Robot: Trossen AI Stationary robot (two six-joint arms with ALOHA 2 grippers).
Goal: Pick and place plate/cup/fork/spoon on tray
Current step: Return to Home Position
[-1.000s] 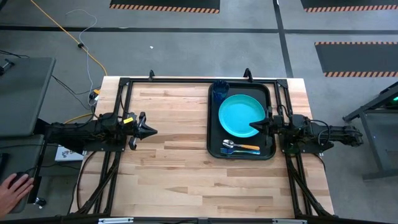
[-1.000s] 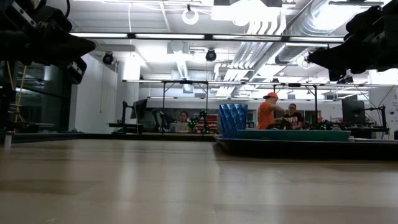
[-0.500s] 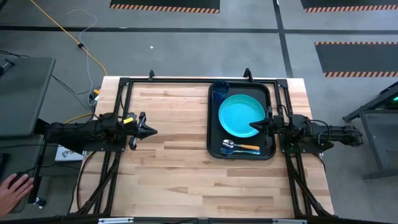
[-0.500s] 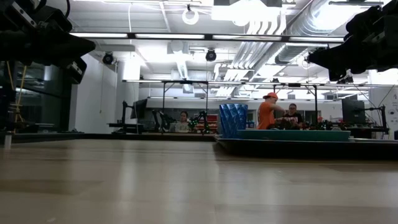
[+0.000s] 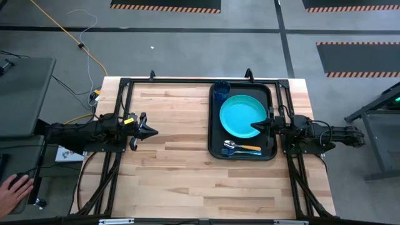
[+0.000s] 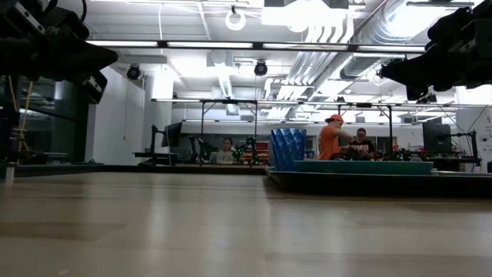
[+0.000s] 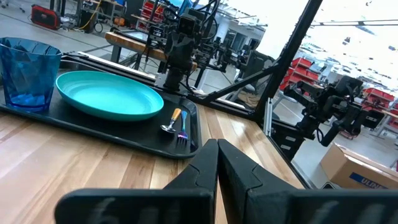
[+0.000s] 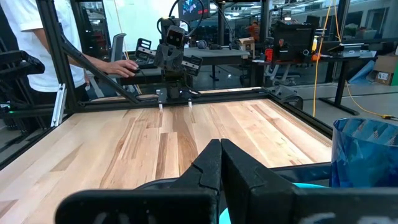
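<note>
No change can be made out between the earlier pictures and now. Measured against the large black rectangular tray (image 5: 214,134), nothing is seen displaced. Neither the left gripper (image 5: 152,132), well apart from the tray, nor the right gripper (image 5: 255,125), above it, is found shifted.

The right gripper (image 8: 219,145) has its fingers pressed together over the black tray, with the blue cup (image 8: 365,152) near it. Far across the table is the left arm (image 8: 173,53), with a person in white (image 8: 37,43) beside it.
</note>
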